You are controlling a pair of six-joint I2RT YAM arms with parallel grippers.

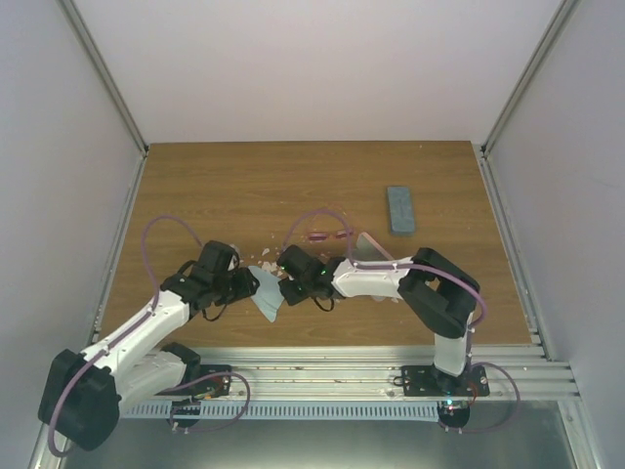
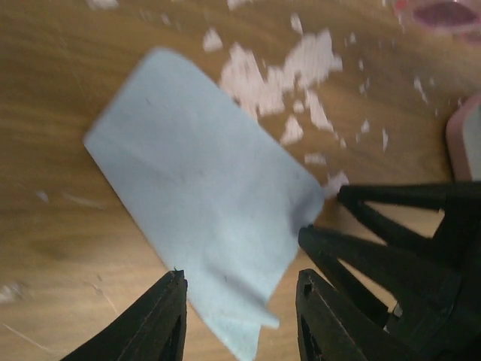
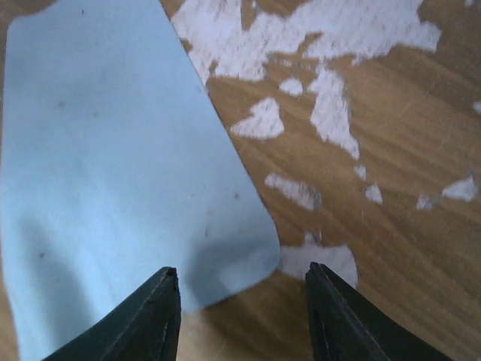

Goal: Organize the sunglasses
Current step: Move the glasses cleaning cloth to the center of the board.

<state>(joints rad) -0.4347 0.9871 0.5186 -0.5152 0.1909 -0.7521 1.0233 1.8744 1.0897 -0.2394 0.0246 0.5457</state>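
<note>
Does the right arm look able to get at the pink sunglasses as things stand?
Probably yes: the right hand is open over the light blue cloth, and the pink sunglasses lie uncovered close beyond it, with nothing between.

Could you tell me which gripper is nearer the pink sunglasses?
Right. The right gripper sits left of the pink sunglasses; the left gripper is farther left, across the cloth.

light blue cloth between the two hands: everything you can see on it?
The light blue cloth is a thin, soft-looking rectangle with rounded corners and faint dark specks. It lies mostly flat on the wooden table, one end rumpled. That end sits between the fingers of the open left hand; another corner lies between those of the open right hand. Contact with either is unclear.
</note>
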